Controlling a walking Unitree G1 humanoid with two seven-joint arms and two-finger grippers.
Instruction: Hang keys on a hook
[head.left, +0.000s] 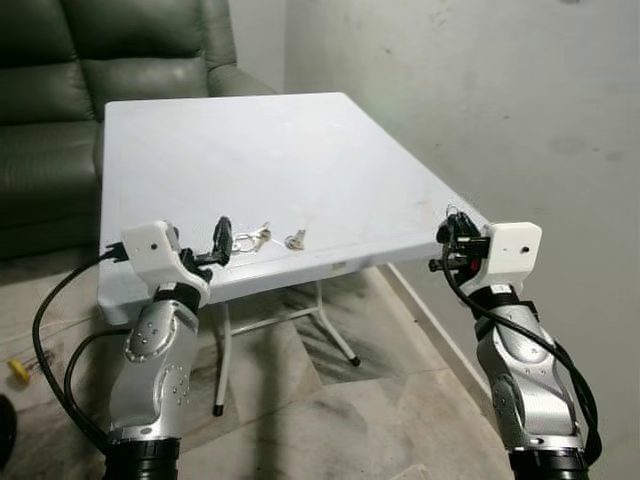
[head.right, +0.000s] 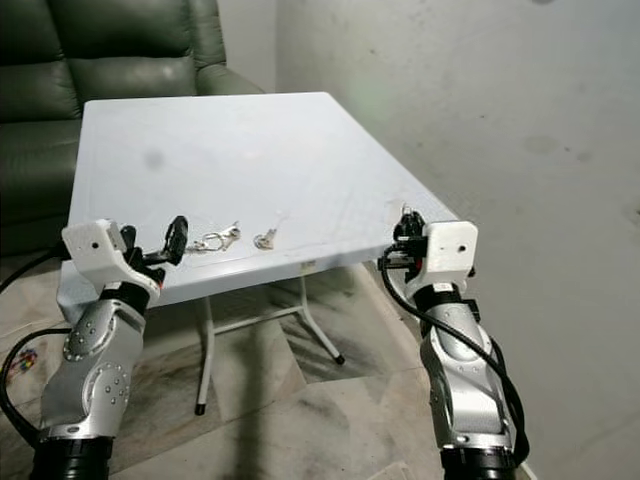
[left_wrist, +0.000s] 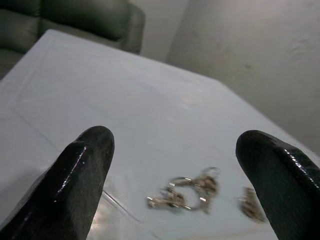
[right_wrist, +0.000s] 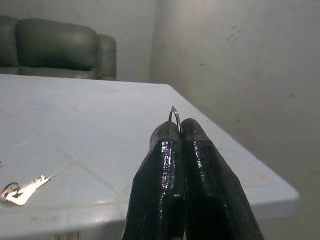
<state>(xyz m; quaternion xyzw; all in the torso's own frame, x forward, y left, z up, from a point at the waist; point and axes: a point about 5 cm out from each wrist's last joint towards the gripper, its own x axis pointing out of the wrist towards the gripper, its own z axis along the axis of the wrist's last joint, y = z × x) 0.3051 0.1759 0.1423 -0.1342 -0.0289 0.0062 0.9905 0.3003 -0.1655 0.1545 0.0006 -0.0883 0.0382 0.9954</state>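
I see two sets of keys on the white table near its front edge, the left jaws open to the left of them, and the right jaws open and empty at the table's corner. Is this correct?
Not quite. The right gripper is shut, its jaws pinching a thin metal ring, as the right wrist view shows. The rest holds: two sets of keys lie near the front edge of the white table, and the left gripper is open to the left of them.

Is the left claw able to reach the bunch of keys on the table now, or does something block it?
Probably yes. The left claw is open at the near table edge, pointing at the bunch of keys lying just ahead, with nothing between them.
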